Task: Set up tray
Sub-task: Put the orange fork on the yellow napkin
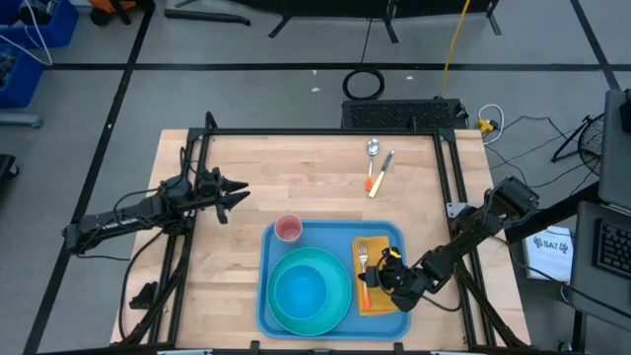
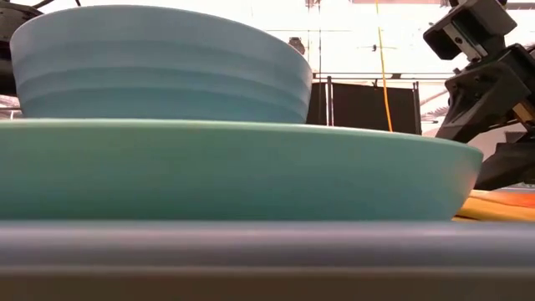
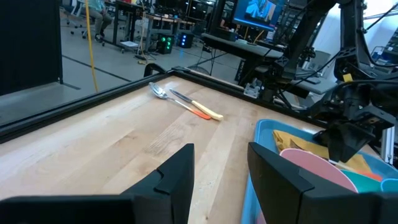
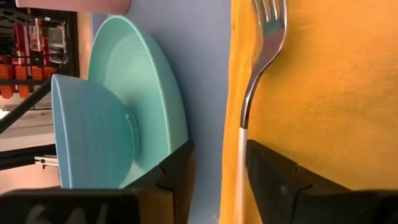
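High view, tray: the tray (image 1: 268,258) is a wide light-blue rectangle with rounded corners and a raised rim, at the near middle of the surface (image 1: 296,182). It carries a teal plate (image 1: 340,264) with a blue bowl (image 1: 301,292), a pink cup (image 1: 288,229) and an orange napkin (image 1: 377,247) with a fork (image 1: 362,258).
High view, hands: the right hand (image 1: 386,279) sits low over the napkin's middle; the left hand (image 1: 235,193) waits over bare wood, left of the tray.
Far side: a spoon (image 1: 373,149) and a knife (image 1: 380,174) lie on the surface.
Low view: plate and bowl fill the frame.
Left wrist view: left fingers spread, empty.
Right wrist view: right fingers spread either side of the fork handle, not visibly pinching it.
Handling: likely stiff, light, smooth plastic; loaded, best taken by the rim on both short sides and kept level.
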